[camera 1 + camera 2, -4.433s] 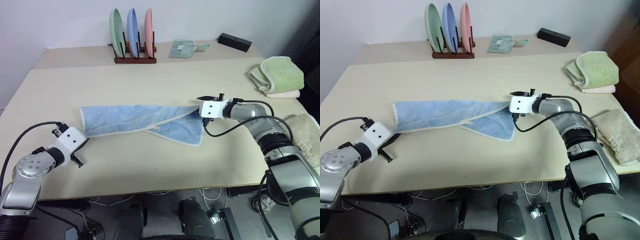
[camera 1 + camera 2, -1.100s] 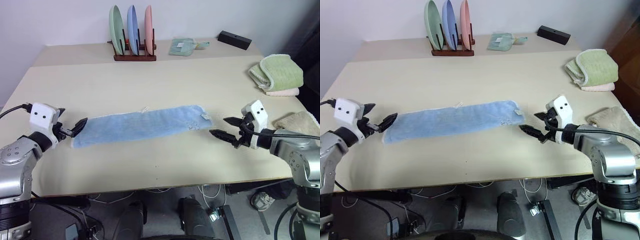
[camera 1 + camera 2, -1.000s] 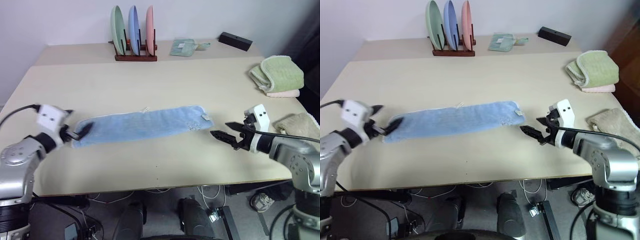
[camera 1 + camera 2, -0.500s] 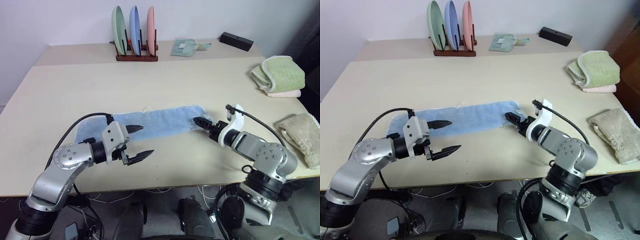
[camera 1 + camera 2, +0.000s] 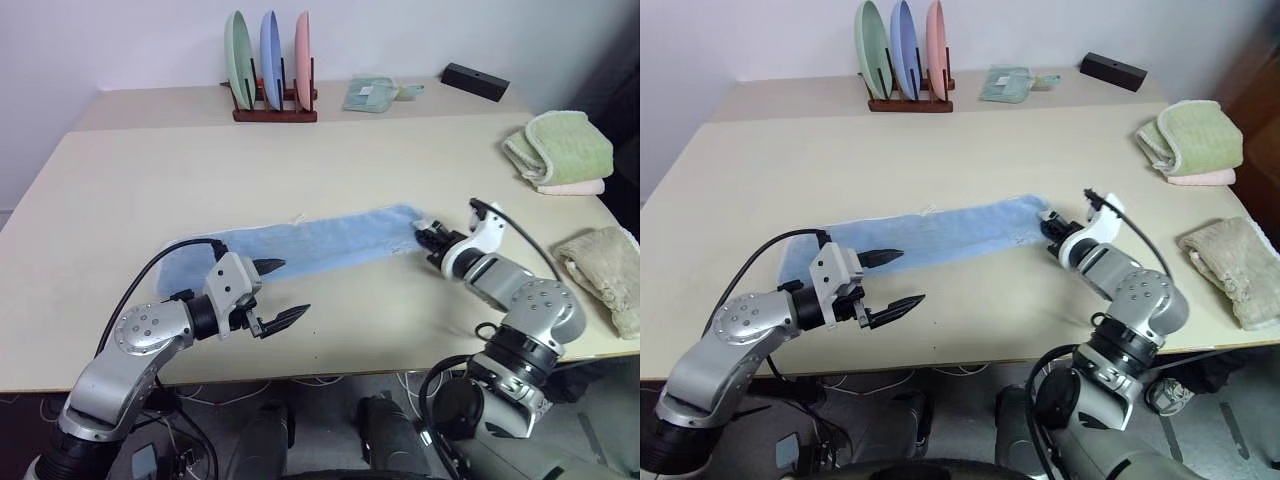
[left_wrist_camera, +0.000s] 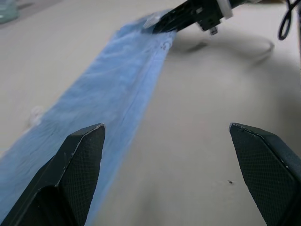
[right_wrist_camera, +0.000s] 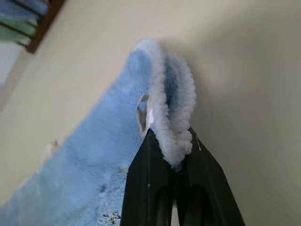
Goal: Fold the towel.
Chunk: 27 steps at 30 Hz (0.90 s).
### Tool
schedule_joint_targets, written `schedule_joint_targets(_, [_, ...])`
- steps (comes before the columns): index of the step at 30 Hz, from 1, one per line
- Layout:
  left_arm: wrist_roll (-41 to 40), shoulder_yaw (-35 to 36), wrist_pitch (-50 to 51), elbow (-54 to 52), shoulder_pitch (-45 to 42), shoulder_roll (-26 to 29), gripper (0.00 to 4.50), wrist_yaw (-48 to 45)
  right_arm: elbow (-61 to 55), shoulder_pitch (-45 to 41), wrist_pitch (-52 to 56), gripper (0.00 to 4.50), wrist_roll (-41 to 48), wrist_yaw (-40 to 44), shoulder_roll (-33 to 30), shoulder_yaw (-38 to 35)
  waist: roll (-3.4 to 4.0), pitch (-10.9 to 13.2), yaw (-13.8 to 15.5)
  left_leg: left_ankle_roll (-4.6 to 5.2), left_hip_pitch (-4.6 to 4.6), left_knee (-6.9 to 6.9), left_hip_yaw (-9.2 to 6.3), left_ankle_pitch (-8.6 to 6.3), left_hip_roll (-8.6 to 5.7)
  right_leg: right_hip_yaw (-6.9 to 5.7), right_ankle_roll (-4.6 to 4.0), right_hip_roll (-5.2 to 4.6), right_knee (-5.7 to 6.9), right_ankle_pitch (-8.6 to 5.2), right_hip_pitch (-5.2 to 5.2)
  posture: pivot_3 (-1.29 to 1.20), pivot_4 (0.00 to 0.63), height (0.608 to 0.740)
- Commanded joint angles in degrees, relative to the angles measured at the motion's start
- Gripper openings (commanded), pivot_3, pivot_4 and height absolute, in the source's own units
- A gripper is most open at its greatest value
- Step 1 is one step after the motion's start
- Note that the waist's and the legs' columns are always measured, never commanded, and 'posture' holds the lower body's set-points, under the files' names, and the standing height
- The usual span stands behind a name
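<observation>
The towel (image 5: 310,243) lies flat on the table (image 5: 330,160) as a long light blue strip running from left to right. My right gripper (image 5: 429,238) is shut on its right end. In the right wrist view the two black fingers (image 7: 146,183) pinch the pale stitched edge, and a small white tag (image 7: 142,113) shows beside them. My left gripper (image 5: 293,287) hovers open at the strip's near edge, left of the middle. Its far finger (image 5: 268,265) reaches over the cloth and nothing sits between the fingers.
A wooden rack with three plates (image 5: 268,70) stands at the back, with a small green dustpan (image 5: 370,93) and a black box (image 5: 476,80) to its right. A folded green towel (image 5: 560,148) and a beige towel (image 5: 605,272) lie at the right edge.
My right gripper has rolled, reached the strip's right end and closed on it. My left arm swung in from the strip's left end to its near edge and is still moving.
</observation>
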Motion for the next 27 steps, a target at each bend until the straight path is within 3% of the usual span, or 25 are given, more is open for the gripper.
schedule_joint_targets(1, [0.97, 1.64, -1.86, 1.52, -1.41, -1.83, 4.33, 2.55, -4.06, -0.76, -3.10, 0.06, 1.75, 1.02, -5.87, -1.11, 0.00, 0.00, 0.19, 0.00, 0.00, -0.01, 0.00, 0.00, -0.01, -0.01, 0.01, -0.01, -0.02, -0.01, 0.01, 0.00, 0.150, 0.740])
schedule_joint_targets(7, [1.41, 2.41, -2.80, 5.33, -4.47, -6.85, 4.33, 6.72, -7.29, 2.49, -7.56, 0.06, 1.40, 3.90, -11.48, 4.79, 0.05, -0.03, -0.50, 0.01, 0.01, -0.04, 0.00, 0.00, 0.01, -0.02, 0.02, -0.01, -0.01, -0.02, 0.00, 0.00, 0.150, 0.740])
schedule_joint_targets(14, [2.60, 1.72, -4.11, 6.65, -3.76, -7.44, 4.33, 6.33, -11.67, 9.16, -17.07, 0.06, -1.90, 10.23, -16.95, 16.48, 0.05, -0.03, -1.21, 0.01, -0.01, -0.05, 0.00, 0.00, 0.01, -0.02, 0.05, -0.01, -0.02, -0.03, 0.00, 0.00, 0.150, 0.740])
schedule_joint_targets(22, [2.72, 1.87, -4.59, 6.90, -2.04, -7.51, 4.33, 6.44, -14.78, 17.98, -40.81, 0.06, -17.39, 26.38, -33.39, 40.73, 0.02, -0.02, -1.40, 0.01, -0.01, -0.05, 0.00, 0.00, 0.01, -0.03, 0.06, -0.01, -0.07, -0.05, 0.01, 0.00, 0.150, 0.740])
schedule_joint_targets(27, [2.74, 1.67, -4.53, 6.65, -1.65, -7.75, 4.33, 6.85, -12.34, 18.15, -50.38, 0.06, -24.44, 29.74, -36.23, 47.74, -0.01, 0.00, -1.21, 0.01, -0.02, -0.04, -0.01, 0.00, 0.01, -0.03, 0.06, -0.01, -0.07, -0.05, 0.01, 0.00, 0.150, 0.740])
